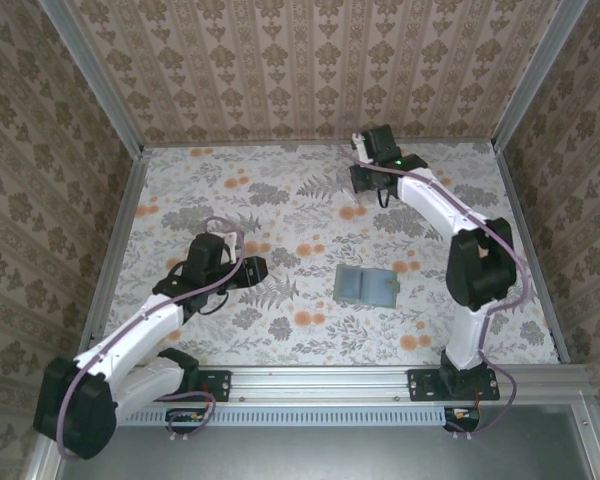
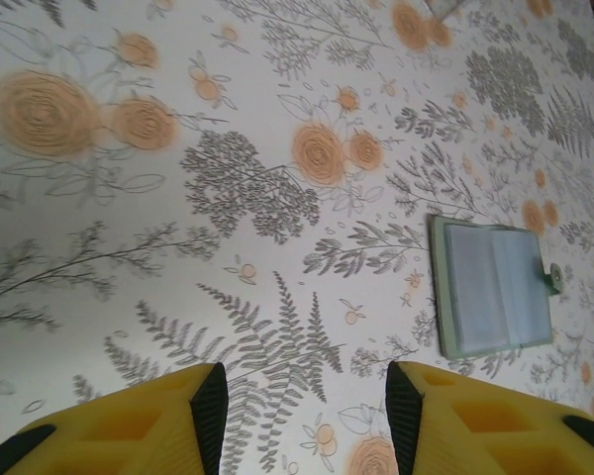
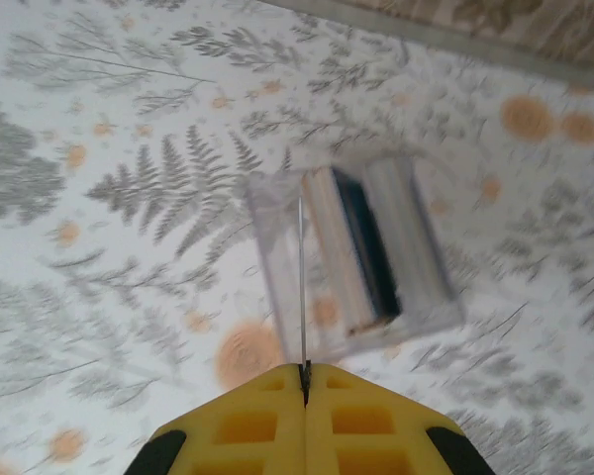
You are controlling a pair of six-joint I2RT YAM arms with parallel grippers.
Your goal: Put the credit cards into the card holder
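Credit card (image 3: 302, 287) edge-on in right gripper (image 3: 305, 368); card holder (image 1: 366, 285) well apart.

Clear slotted stand (image 3: 272, 237) on floral tabletop (image 1: 230, 200); wallpapered walls (image 1: 310, 70).

The top camera looks down from above the near edge over the whole table (image 1: 280, 330). The left wrist camera, closer, shares the card holder (image 2: 495, 287) with it; the right wrist camera hangs low over the far clear stand (image 3: 356, 247).
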